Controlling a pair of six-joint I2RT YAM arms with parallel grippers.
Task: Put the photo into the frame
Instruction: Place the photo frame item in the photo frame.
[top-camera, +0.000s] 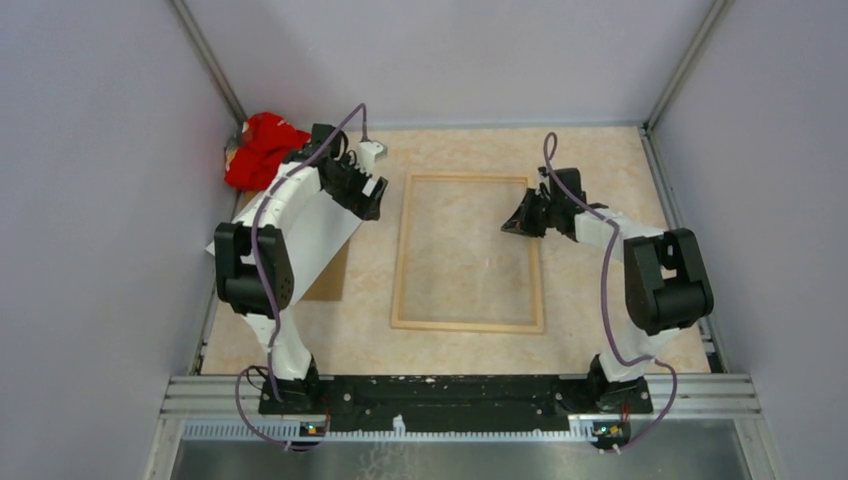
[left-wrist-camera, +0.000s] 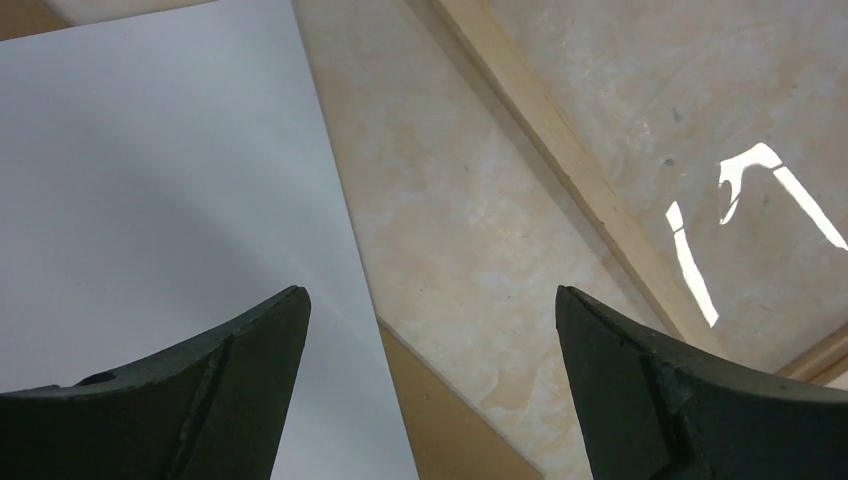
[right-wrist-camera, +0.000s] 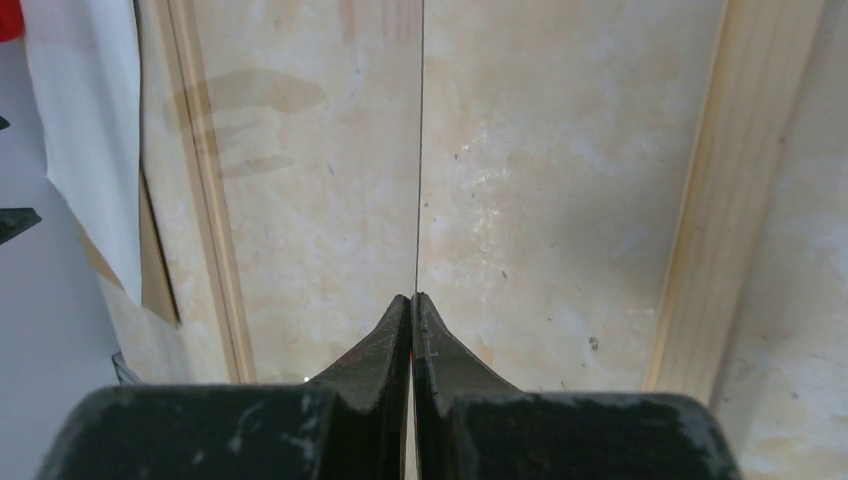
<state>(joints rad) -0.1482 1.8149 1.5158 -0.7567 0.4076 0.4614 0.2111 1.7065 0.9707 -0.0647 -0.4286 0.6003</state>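
The photo (top-camera: 335, 235) lies white back up at the left, on a brown backing board (top-camera: 328, 282), partly under my left arm. In the left wrist view my left gripper (left-wrist-camera: 430, 290) hangs open above the photo's (left-wrist-camera: 150, 180) right edge and the board's corner (left-wrist-camera: 450, 430). The wooden frame (top-camera: 467, 325) lies flat mid-table. Over the frame's upper right part, my right gripper (top-camera: 512, 226) is shut on a thin clear sheet. In the right wrist view that sheet (right-wrist-camera: 421, 150) shows edge-on as a dark line running out from the gripper (right-wrist-camera: 412, 297).
A red cloth (top-camera: 262, 148) is bunched in the back left corner, close to my left gripper (top-camera: 368, 207). Grey walls close in the table on three sides. Light glare (left-wrist-camera: 760, 170) shows inside the frame rail (left-wrist-camera: 560, 150).
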